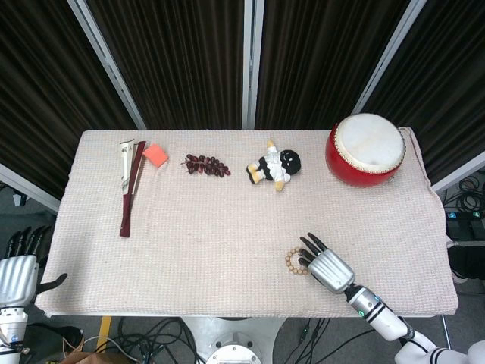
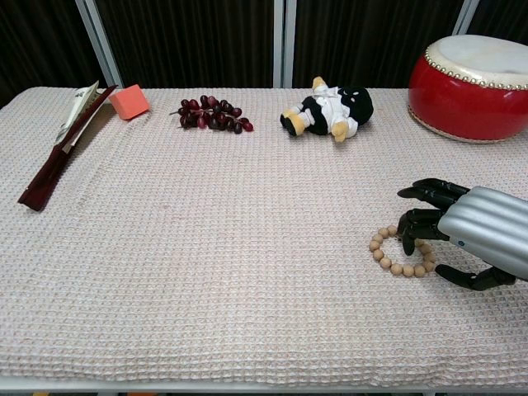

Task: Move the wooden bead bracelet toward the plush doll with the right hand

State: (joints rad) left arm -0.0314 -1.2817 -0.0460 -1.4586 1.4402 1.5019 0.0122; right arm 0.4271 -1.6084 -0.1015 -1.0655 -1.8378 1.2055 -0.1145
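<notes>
The wooden bead bracelet lies flat on the cloth at the near right. My right hand is over its right side, fingers spread and curved down onto the ring, thumb low on the near side. The beads still rest on the cloth, and no grip shows. The plush doll, black and white, lies at the far middle, well beyond the bracelet. My left hand hangs off the table's near left corner, fingers apart, holding nothing.
A red drum stands at the far right. Dark grapes, an orange block and a folded fan lie along the far left.
</notes>
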